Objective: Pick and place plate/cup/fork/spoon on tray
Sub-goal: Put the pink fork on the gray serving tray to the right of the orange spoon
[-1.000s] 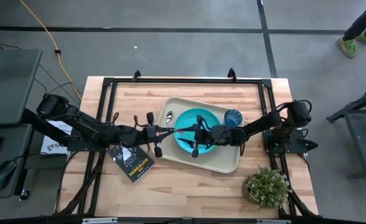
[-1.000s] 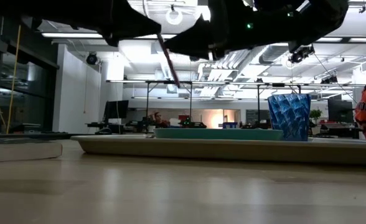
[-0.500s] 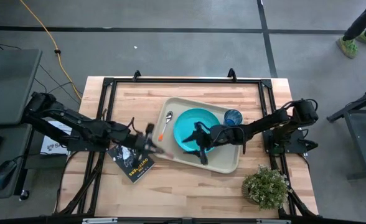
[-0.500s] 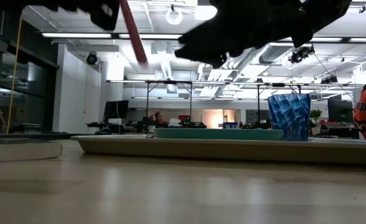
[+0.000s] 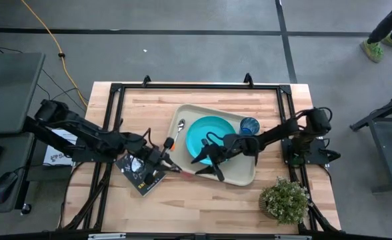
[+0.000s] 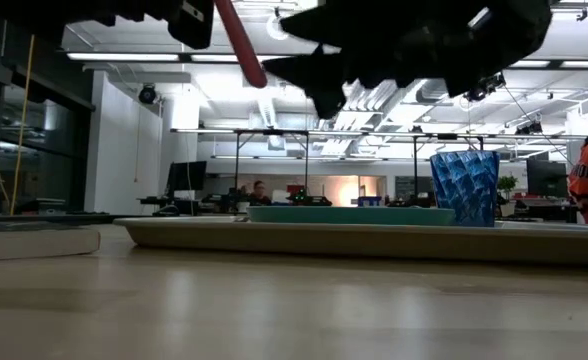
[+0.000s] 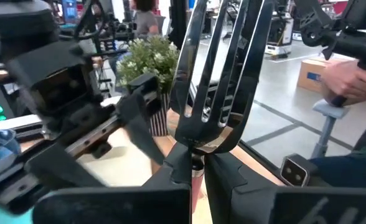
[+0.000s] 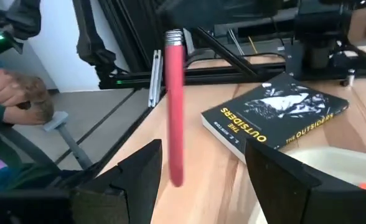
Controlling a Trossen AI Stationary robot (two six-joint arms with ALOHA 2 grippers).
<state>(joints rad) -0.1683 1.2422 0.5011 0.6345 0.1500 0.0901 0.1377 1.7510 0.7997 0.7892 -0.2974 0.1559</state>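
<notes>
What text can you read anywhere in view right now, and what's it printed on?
"THE OUTSIDERS" on the front cover of the book.
"OUTSIDERS" along the book's spine, with smaller lettering beside it too small to read.
The same book in the high view: yellow cover lettering, too small to read.
Nothing else is legible except the author's name, "S. E. HINTON", on the book's cover.

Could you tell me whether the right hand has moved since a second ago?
Yes. The right hand has shifted off the plate toward the tray edge near the fork.
</notes>
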